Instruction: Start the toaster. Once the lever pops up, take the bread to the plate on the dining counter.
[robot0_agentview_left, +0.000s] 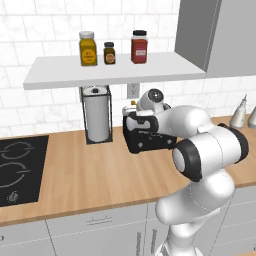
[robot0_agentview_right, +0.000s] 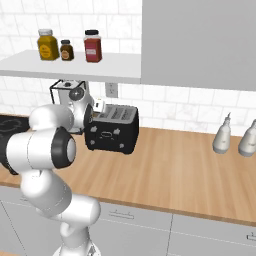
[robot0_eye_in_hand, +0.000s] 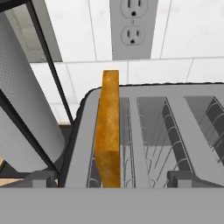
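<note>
Hovering over the toaster, the gripper has its jaws spread wide, holding nothing.
In the hand view the bread stands upright in the leftmost slot, rising toward 12 o'clock from between the fingertips; the paper-towel roll sits at 9 o'clock.

Wood counter w/ toaster, towel roll.

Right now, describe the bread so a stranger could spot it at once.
Find the black toaster on the wood worktop, right of the paper-towel roll. The bread stands upright in its leftmost slot, golden-orange crust poking above the rim; the other slots look empty.
</note>
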